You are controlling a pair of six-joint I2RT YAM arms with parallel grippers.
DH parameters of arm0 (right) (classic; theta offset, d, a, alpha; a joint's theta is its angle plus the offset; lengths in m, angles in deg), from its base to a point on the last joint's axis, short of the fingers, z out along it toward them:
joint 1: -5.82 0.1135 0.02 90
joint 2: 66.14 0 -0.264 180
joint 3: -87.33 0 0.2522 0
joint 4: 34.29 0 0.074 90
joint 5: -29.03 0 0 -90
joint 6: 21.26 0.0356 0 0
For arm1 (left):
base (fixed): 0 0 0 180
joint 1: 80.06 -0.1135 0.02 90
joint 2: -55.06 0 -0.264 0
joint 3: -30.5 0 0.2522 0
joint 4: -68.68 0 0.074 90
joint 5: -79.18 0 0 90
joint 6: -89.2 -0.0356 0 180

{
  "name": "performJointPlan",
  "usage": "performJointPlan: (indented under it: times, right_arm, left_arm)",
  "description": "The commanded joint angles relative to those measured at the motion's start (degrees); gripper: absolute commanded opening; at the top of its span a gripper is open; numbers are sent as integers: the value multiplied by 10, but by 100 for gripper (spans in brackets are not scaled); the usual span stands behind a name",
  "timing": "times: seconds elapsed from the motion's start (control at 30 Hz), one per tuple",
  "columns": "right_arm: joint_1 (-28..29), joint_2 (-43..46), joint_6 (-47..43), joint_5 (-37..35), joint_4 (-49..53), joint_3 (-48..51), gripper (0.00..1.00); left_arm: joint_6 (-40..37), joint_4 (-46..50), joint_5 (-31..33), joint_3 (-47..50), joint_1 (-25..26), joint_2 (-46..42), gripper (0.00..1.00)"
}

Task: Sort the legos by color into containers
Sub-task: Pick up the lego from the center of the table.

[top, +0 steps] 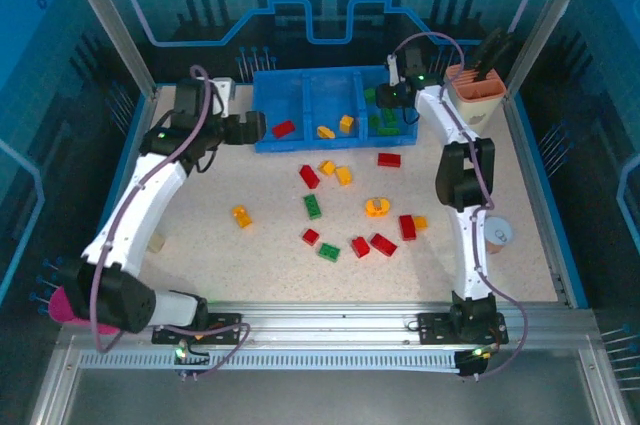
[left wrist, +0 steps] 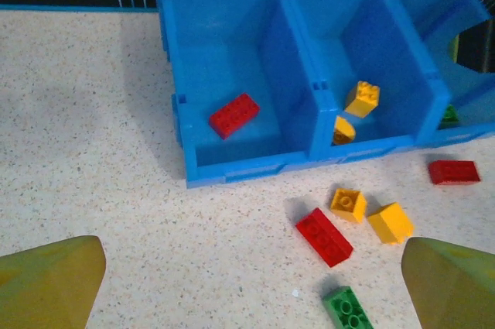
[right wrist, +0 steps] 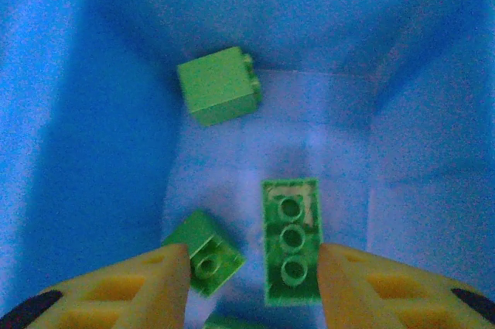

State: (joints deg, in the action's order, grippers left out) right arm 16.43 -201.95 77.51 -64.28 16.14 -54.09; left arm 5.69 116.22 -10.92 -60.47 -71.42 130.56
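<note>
Releasing green legos (right wrist: 290, 240) into the tray (top: 280, 95) is judged underway; right fingers (right wrist: 340, 275) and left fingers (left wrist: 54, 279) are spread; another must be fetched.

My two yellow jaws stand wide apart at the bottom corners, holding nothing, above a speckled bench (left wrist: 93, 151). Ahead sits a blue tray (left wrist: 247, 170) with three compartments. The left compartment holds a red brick (left wrist: 233, 114). The middle one holds a yellow brick (left wrist: 362, 99) and an orange piece (left wrist: 343, 129). A green scrap (left wrist: 448, 116) shows in the right one. On the bench before the tray lie a small yellow square (left wrist: 348, 203), a yellow block (left wrist: 390, 222) just beside it, a long red brick (left wrist: 324, 236), a green brick (left wrist: 348, 310) and a far red brick (left wrist: 454, 171).
</note>
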Motion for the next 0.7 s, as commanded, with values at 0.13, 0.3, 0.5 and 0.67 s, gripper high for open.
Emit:
performJointPlan:
  times: [0.13, 0.3, 0.5, 0.67]
  right_arm:
    - [94, 160, 29, -7, -6, 149, 52]
    - [179, 214, 70, -67, 43, 225, 51]
    - [251, 270, 172, -22, 2, 344, 52]
    - [310, 261, 236, -18, -7, 393, 55]
  left_arm:
    - [-26, 22, -35, 81, -26, -119, 99]
    - [-16, 3, -77, 127, -28, -173, 99]
    - [2, -25, -96, 169, -28, -221, 99]
    - [-3, -35, -102, 179, -17, -235, 99]
